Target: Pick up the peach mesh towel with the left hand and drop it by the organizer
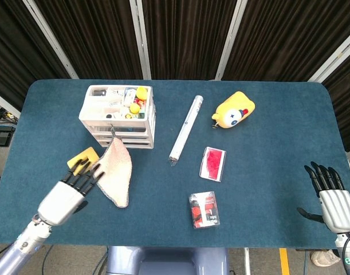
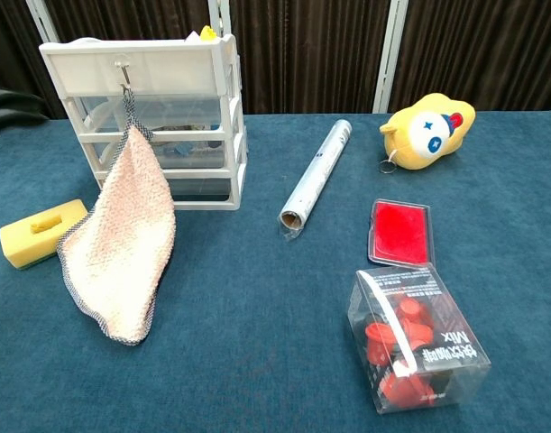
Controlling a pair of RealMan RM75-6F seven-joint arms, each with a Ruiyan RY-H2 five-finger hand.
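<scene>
the peach mesh towel (image 2: pixel 117 248) hangs off a hook on the white plastic drawer organizer (image 2: pixel 167 117), its bottom draped on the blue bench (image 1: pixel 266 143). left robot hand (image 1: pixel 69 189) is beside it, fingers spread, holding nothing. i'd pull that hand away cleanly, no snagging.

One towel (image 2: pixel 118 248), one organizer (image 2: pixel 167 113), two hands (image 1: pixel 66 192) (image 1: pixel 333 200).

The towel (image 2: pixel 117 245) is rough peach mesh cloth with a dark stitched edge, the organizer (image 2: pixel 158 117) smooth white plastic with translucent drawers, the table (image 2: pixel 257 343) matt blue felt-like cloth, the box (image 2: pixel 416 341) glossy clear plastic.
</scene>
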